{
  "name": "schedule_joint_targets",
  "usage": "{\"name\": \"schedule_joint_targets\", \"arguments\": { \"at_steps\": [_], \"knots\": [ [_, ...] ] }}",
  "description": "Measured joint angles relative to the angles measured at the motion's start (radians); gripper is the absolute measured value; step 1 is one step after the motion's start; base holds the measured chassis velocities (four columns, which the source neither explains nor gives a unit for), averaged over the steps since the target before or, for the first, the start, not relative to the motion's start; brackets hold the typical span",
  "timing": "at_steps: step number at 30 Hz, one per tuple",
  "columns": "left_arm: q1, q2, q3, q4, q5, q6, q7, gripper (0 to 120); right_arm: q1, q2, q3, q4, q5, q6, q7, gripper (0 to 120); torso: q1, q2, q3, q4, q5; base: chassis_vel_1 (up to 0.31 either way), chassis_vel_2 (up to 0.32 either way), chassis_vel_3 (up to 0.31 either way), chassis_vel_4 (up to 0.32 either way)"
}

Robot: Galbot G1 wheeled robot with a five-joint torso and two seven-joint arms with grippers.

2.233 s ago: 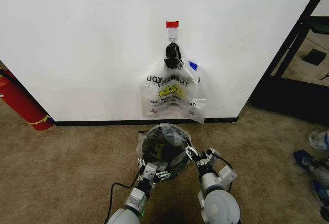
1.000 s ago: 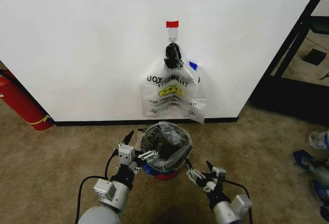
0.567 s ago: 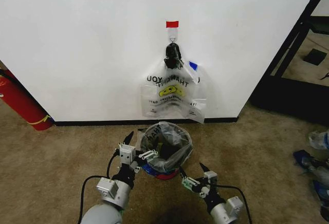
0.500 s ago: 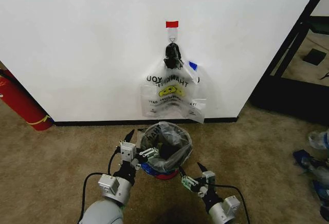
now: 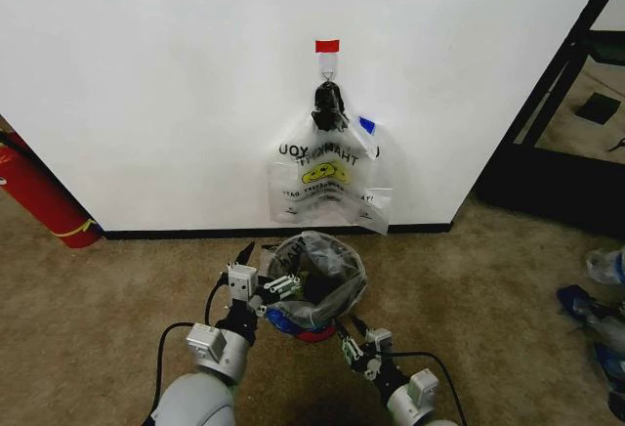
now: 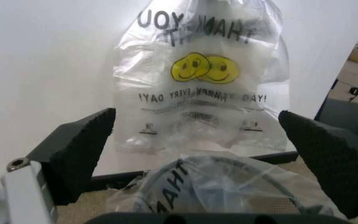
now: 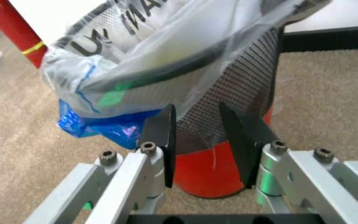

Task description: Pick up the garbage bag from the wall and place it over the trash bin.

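One plain white wall (image 5: 146, 84) with black baseboard fills the far side; the bunch of matching printed bags (image 5: 327, 177) hangs there from a hook under a red tape strip (image 5: 327, 46). Small round black wire-mesh trash bin (image 5: 314, 294) with red base stands on carpet just near of it. Thin clear plastic garbage bag (image 5: 327, 268) already drapes over its rim. Judgement: film is light, limp, slippery, tear-prone; pinch bunched rim or blue handle trim. Left claw (image 5: 256, 272) spread wide at bin's left rim. Right claw (image 5: 354, 340), parted and empty, near bin's base.
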Motion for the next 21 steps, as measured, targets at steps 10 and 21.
{"name": "schedule_joint_targets", "arguments": {
  "at_steps": [10,21],
  "knots": [
    [0.006,-0.002,-0.007,-0.008,0.000,0.005,-0.005,100,0.011,-0.004,-0.004,0.000,0.040,-0.011,-0.008,0,0.000,0.000,0.000,0.0000,0.0000,0.000,0.000,0.000,0.000],
    [0.012,0.000,-0.013,-0.015,-0.004,0.007,-0.006,100,0.013,0.003,-0.004,-0.010,0.049,-0.018,-0.004,0,0.000,0.000,0.000,0.0000,0.0000,0.000,0.000,0.000,0.000]
  ]
}}
